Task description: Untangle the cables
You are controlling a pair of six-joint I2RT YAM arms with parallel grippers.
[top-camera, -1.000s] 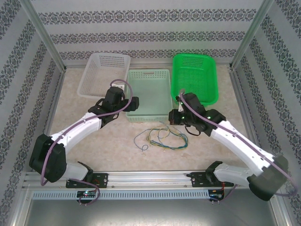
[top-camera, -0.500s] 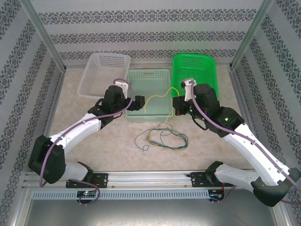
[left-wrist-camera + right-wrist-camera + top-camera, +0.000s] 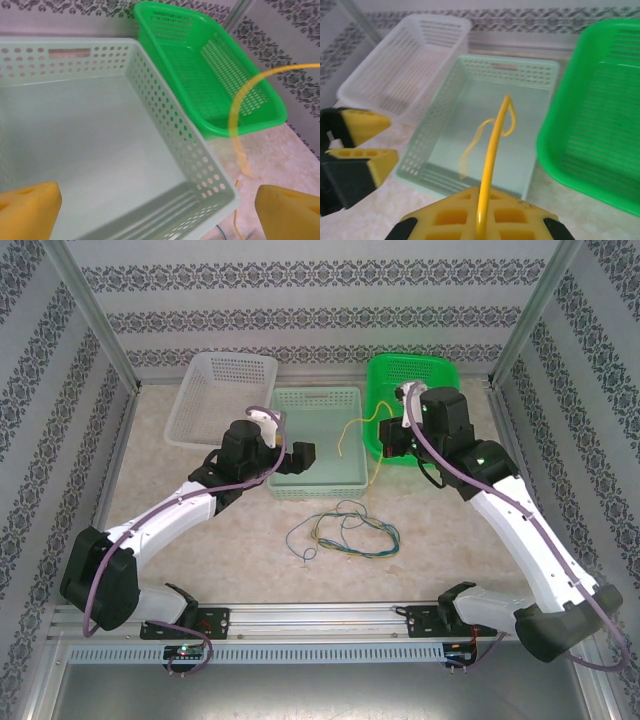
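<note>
On the bench (image 3: 250, 562), between the two arms and just in front of the pale green basket (image 3: 318, 445), the cables (image 3: 345, 530) lie in a loose tangle of yellow, blue and dark green loops. One yellow cable (image 3: 349, 426) is lifted out of the heap: it rises from the tangle past the near right corner of the pale green basket, goes up to the right jaws, and its free end arcs leftward over that basket's interior. Right wrist view: right jaws clamped on the yellow cable (image 3: 492, 160), which runs straight up from between the yellow pads (image 3: 445, 215) and curls at its top above the basket floor. Right arm (image 3: 500, 500) is raised, wrist at the left rim of the bright green basket (image 3: 440, 445). Left arm (image 3: 170, 515) reaches to the near left corner of the pale green basket; left jaws wide apart, grasping nothing, pads (image 3: 30, 210) at opposite edges of the left wrist view with the basket wall (image 3: 165, 120) between them. Same view: yellow cable (image 3: 233, 122) blurred, looping in front of the bright green basket (image 3: 200, 65). White basket (image 3: 225, 395) sits at the far left, beside the pale green one.
</note>
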